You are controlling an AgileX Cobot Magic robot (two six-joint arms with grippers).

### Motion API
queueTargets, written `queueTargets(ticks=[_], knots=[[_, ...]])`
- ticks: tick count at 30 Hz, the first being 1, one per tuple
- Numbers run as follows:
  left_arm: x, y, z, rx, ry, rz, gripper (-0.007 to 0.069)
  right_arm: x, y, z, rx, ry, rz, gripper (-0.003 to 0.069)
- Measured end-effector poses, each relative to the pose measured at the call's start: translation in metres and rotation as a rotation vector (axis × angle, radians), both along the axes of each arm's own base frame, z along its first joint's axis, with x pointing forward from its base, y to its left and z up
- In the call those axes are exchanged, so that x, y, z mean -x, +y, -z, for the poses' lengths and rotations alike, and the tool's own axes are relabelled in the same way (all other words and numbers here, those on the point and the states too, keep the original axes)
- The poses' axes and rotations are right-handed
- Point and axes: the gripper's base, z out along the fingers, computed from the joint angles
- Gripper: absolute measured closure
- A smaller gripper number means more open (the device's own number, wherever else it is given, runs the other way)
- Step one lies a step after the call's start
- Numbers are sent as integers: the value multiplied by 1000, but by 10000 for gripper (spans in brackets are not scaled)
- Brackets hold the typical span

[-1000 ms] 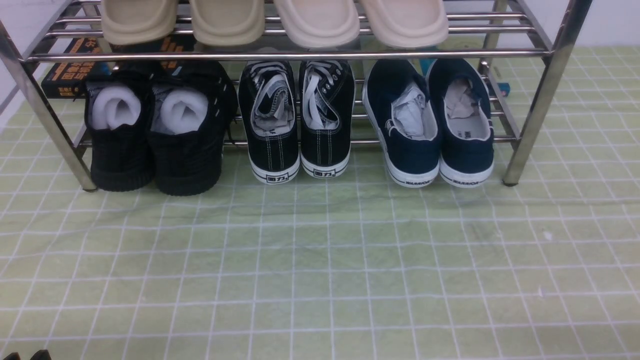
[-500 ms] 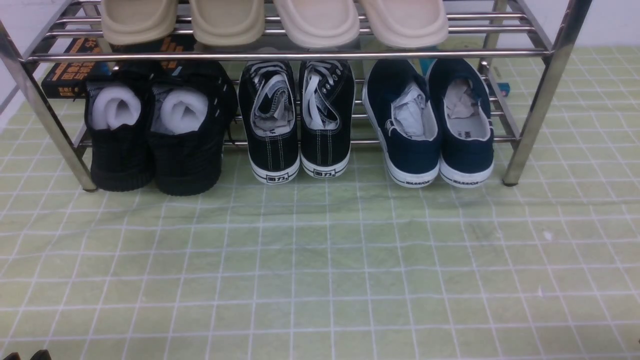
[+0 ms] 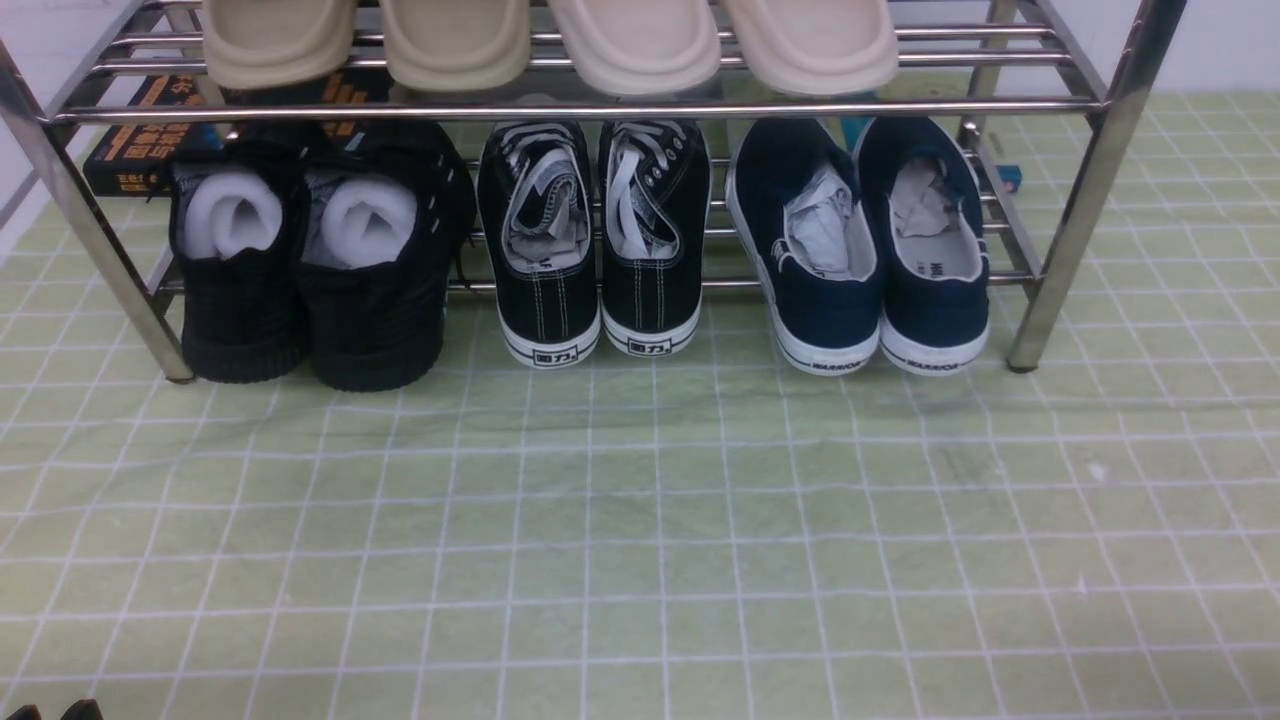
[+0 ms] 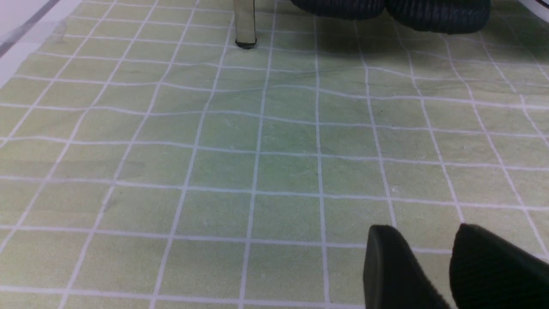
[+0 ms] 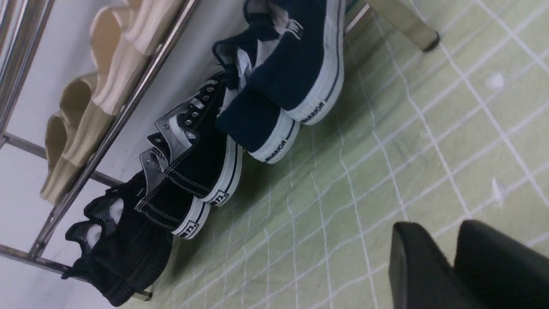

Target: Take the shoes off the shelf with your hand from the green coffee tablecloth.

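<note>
The navy blue shoes (image 3: pixel 860 250) stand side by side at the right end of the chrome shelf's (image 3: pixel 580 110) lower tier, heels toward me, stuffed with paper; they also show in the right wrist view (image 5: pixel 296 64). The shelf stands on the green checked tablecloth (image 3: pixel 640 520). My left gripper (image 4: pixel 424 234) hovers low over bare cloth, far in front of the shelf's left leg, jaws part open and empty; its tips peek in at the front view's bottom left (image 3: pixel 50 712). My right gripper (image 5: pixel 437 227) is part open and empty over the cloth, well short of the shoes.
Black laced sneakers (image 3: pixel 595 240) sit mid-shelf and all-black shoes with white foam rolls (image 3: pixel 310 260) at the left. Beige slippers (image 3: pixel 550 40) lie on the upper tier. A dark book (image 3: pixel 140 140) lies behind the left end. The shelf's right leg (image 3: pixel 1040 300) stands beside the navy pair.
</note>
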Motion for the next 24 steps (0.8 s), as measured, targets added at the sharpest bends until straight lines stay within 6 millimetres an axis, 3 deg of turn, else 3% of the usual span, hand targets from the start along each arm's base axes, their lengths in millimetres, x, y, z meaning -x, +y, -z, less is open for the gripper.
queueTargets(ticks=[5,6,7,9,12,17,19,24], knots=[[0,0,0,0,0,0,383,-1,-1,-33,165,-98,-8,636],[0,0,0,0,0,0,383,-3,-1,-51,248,-129,-15,666],[0,0,0,0,0,0,383,-3,-1,-54,257,-138,-17,667],[0,0,0,0,0,0,383,-10,1,-78,374,-148,-54,670],[0,0,0,0,0,0,383,-30,6,-102,509,-82,-170,663],[0,0,0,0,0,0,383,-76,15,-105,557,164,-403,657],[0,0,0,0,0,0,383,-89,17,-102,544,231,-455,657],[0,0,0,0,0,0,383,-142,30,-97,443,406,-709,652]])
